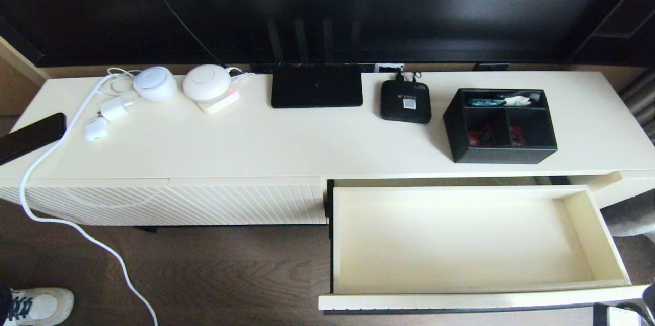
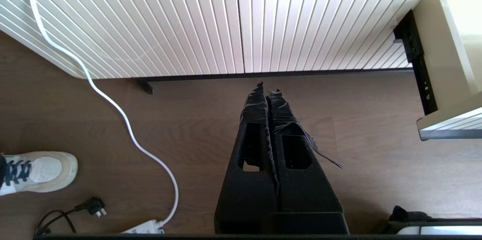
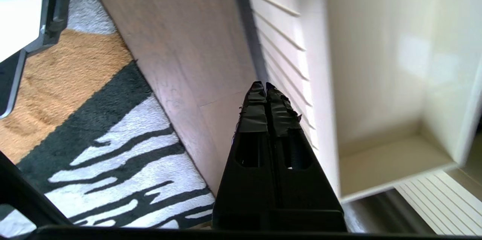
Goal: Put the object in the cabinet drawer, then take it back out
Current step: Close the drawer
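Both grippers closed; organizer box (image 1: 500,125) sits above open drawer (image 1: 463,239).

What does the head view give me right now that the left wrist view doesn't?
Only the head view shows the cabinet top with the organizer box standing near its right end, the router and set-top box to its left, and the whole open, empty interior of the drawer.

Only the left wrist view shows the left gripper, shut, over the floor in front of the closed ribbed front.

Both show the white cable trailing to the floor, a sneaker and the drawer's left side.
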Robot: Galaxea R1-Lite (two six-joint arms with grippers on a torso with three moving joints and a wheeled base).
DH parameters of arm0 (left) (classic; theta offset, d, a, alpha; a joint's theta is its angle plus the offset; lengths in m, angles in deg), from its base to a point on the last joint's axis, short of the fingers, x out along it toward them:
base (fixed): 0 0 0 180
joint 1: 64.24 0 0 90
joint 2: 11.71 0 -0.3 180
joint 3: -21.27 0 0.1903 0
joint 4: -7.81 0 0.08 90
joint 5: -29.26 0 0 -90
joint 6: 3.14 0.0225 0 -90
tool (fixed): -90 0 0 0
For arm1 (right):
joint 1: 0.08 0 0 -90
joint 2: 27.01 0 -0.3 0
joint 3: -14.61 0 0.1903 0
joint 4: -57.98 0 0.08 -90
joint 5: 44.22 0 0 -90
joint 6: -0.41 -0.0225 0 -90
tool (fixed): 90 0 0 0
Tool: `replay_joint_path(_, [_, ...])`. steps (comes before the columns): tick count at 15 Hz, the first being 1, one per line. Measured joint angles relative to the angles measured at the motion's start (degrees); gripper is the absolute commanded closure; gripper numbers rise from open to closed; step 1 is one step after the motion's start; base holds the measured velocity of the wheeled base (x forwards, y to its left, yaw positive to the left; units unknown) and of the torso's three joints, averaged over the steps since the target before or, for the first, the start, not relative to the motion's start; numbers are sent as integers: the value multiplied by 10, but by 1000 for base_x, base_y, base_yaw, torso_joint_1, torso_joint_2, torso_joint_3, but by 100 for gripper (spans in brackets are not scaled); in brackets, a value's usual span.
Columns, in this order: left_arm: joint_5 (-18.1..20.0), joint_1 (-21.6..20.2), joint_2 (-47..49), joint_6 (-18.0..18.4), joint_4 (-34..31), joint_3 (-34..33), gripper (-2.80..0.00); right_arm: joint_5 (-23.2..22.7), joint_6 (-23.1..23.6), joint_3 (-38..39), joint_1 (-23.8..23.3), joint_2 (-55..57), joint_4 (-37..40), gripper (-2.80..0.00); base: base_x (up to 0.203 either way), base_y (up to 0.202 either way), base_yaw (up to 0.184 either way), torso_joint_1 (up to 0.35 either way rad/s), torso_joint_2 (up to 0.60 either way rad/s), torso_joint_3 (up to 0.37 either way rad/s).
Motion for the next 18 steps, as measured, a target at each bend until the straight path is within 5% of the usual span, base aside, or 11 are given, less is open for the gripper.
replay_joint_path(8, [0, 0, 0, 0, 0, 0, 0, 0, -6, 21, -1, 215, -188, 0, 0, 0, 0, 0, 0, 0])
replay_joint_path(14, [0, 0, 0, 0, 0, 0, 0, -1, -8, 9, -15, 344, -444, 0, 0, 0, 0, 0, 0, 0])
replay_joint_path(18, [0, 0, 0, 0, 0, 0, 0, -1, -18, -27, -23, 347, -453, 0, 0, 0, 0, 0, 0, 0])
